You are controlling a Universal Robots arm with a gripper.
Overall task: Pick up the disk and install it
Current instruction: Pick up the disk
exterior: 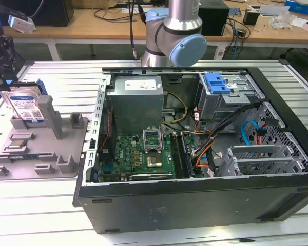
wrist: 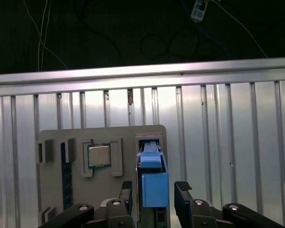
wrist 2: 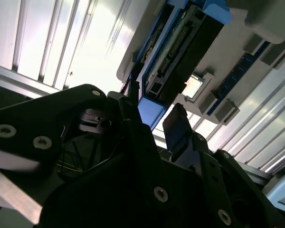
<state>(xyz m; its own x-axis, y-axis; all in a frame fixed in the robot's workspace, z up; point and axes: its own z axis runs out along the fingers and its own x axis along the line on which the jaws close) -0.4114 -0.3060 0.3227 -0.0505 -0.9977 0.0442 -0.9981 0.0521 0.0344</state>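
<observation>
The disk [exterior: 25, 105] is a silver drive with a white-and-blue label in a blue carrier. It stands on edge in a slot of the grey holder [exterior: 41, 154] at the exterior view's left. My gripper [exterior: 2, 77] is over its top edge there. In both wrist views the blue carrier end [wrist: 154, 185] [wrist 2: 149, 116] lies between the two black fingers [wrist: 183, 190] [wrist 2: 178, 123]. My gripper [wrist: 154, 187] [wrist 2: 154, 102] is open and straddles the disk, with a visible gap on one side.
The open computer case [exterior: 195, 205] lies on the ribbed metal table [exterior: 56, 72], to the holder's right in the exterior view. A blue bracket [exterior: 218, 82] sits at its drive bay. Cables cross the case interior. A metal chip [wrist: 99, 155] rests in the holder beside the disk.
</observation>
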